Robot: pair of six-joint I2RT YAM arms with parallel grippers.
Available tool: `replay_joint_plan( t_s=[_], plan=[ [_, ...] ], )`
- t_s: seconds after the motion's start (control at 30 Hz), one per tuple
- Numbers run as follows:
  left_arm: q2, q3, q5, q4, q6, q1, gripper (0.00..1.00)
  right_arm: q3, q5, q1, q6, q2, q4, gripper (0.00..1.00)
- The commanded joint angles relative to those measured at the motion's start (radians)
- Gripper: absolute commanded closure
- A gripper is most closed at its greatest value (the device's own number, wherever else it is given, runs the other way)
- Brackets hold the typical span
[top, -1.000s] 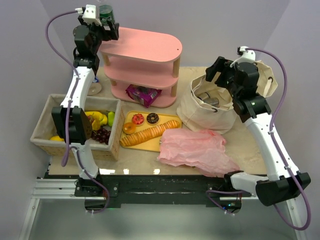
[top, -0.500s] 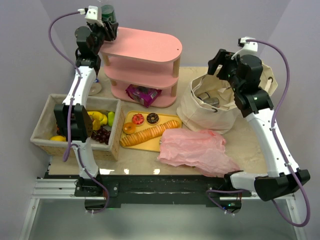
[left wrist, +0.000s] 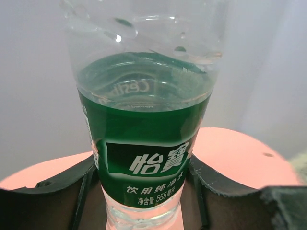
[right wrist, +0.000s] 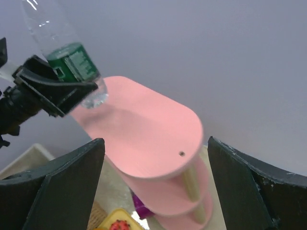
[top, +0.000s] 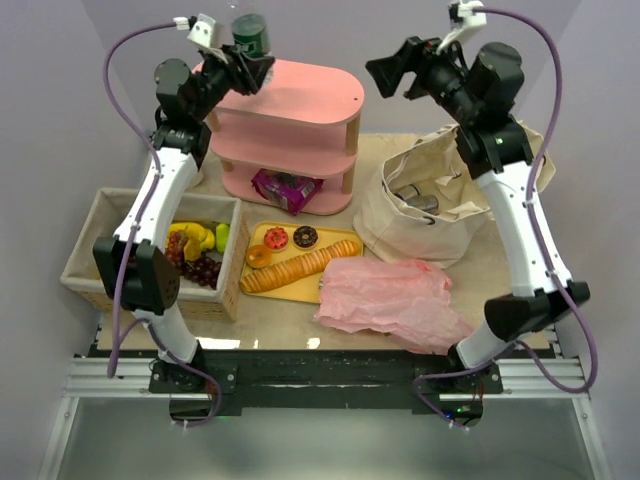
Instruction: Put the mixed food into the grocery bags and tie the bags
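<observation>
The pink bag point(top: 390, 300) lies flat and crinkly at the front of the bench point(top: 500, 270). Just behind it to the left is a yellow tray point(top: 335, 232) with bread and donuts. A basket point(top: 85, 255) with fruit sits at the left. The canvas bag point(top: 410, 225) stands open on the right, behind the pink bag, with something silver inside.

The right arm goes up tall from its base, and its wrist bends to the left. The right end effector point(top: 390, 75) hangs high in the air past the canvas bag. Its fingers are spread wide, with nothing in them, and it points at the pink shelf point(top: 300, 90).

The left arm reaches far back and up, then bends right over the shelf's left end. The left end effector point(top: 245, 62) is squeezed tight around the low part of the bottle point(top: 250, 33), across its green label. The bottle is low over the top of the shelf. I cannot tell if it touches the shelf.
</observation>
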Motion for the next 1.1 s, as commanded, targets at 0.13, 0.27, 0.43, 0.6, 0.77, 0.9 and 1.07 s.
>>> replay_joint_plan(
  t_s=[0.13,0.27,0.43,0.6,0.77,0.9,1.07],
  plan=[
    [-0.261,-0.229,0.195,-0.005,-0.088,-0.174,0.81,0.238,-0.182,0.125,0.054,0.156,0.088,0.02],
    [-0.311,-0.324,0.206,0.032,-0.173,-0.218,0.81,0.21,-0.207,0.173,0.05,0.159,0.123,0.01],
    [-0.331,-0.363,0.211,0.034,-0.218,-0.238,0.81,0.1,-0.26,0.187,0.077,0.102,0.223,0.01],
    [-0.339,-0.363,0.211,0.0,-0.194,-0.272,0.81,0.087,-0.251,0.188,0.094,0.105,0.197,0.01],
    [-0.348,-0.398,0.199,-0.019,-0.149,-0.316,0.8,0.018,-0.169,0.188,0.071,0.102,0.154,0.02],
    [-0.35,-0.409,0.195,-0.042,-0.125,-0.347,0.8,-0.032,-0.191,0.188,0.086,0.09,0.142,0.04],
    [-0.344,-0.404,0.192,-0.048,-0.109,-0.37,0.78,-0.086,-0.176,0.188,0.102,0.068,0.119,0.26]
  ],
)
